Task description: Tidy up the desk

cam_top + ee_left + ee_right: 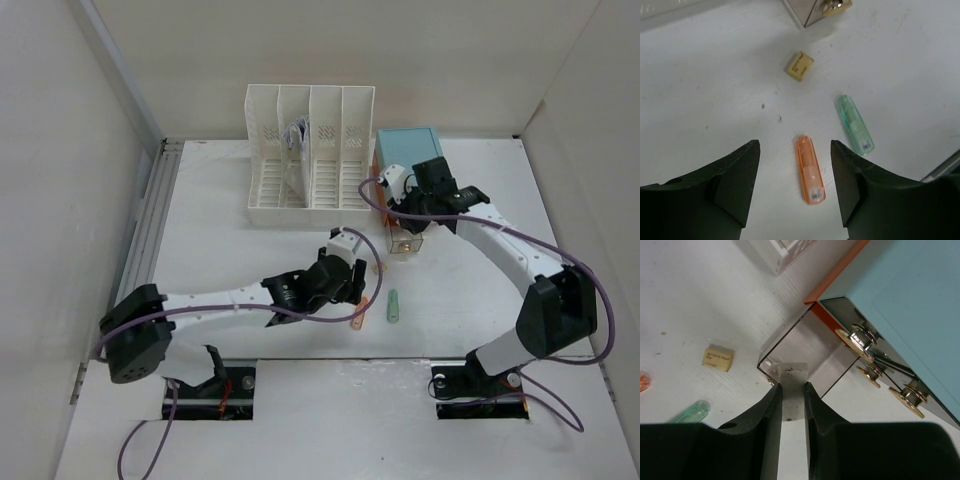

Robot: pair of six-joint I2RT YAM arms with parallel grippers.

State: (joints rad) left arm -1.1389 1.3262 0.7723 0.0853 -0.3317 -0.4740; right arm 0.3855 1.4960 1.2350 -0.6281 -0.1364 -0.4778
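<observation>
Hovering wide above an orange marker [810, 170] on the white desk [220, 250] is the left claw [795, 150]; right claw [793, 390] narrow, pinching a small whitish translucent stick over the open clear drawer [805, 347], contents hard to make out

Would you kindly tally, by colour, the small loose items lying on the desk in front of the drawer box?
Orange: 1, the orange translucent stick
Green: 1, the green translucent stick
Tan: 1, the tan eraser-like block
Total on the desk: 3
</observation>
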